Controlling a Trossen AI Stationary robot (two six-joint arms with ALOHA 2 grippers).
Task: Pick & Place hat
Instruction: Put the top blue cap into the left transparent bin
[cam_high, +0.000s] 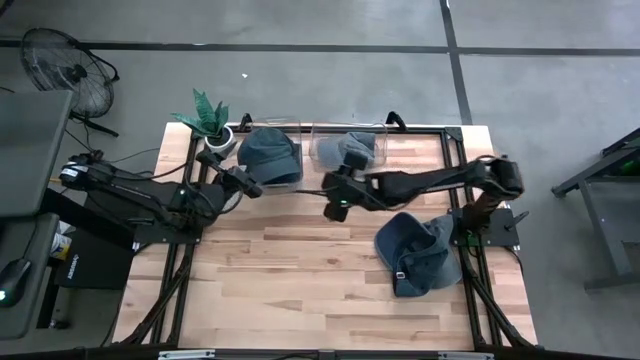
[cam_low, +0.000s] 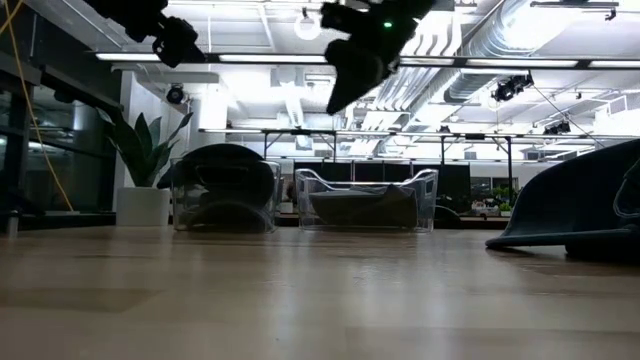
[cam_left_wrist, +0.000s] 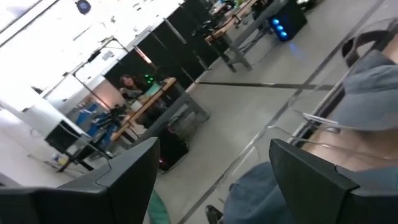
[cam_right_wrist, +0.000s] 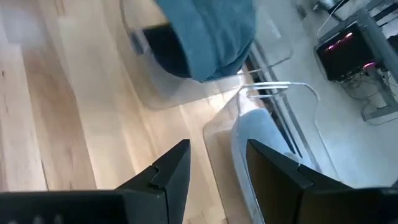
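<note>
Item: bench (cam_low: 300, 300), foreground. I read both jaws open, empty; right gripper (cam_high: 335, 208) risks clipping bin (cam_high: 345, 150).

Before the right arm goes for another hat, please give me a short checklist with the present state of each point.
1. Right gripper empty: ok, nothing between its fingers.
2. Right gripper raised off the table: ok, seen in the low view.
3. Left gripper out of the way: ok, open beside the left bin.
4. Left bin filled: ok, a hat sits in it.
5. Hats left to pick: ok, lying at the right side.
6. Room in the right bin: cannot tell.
</note>
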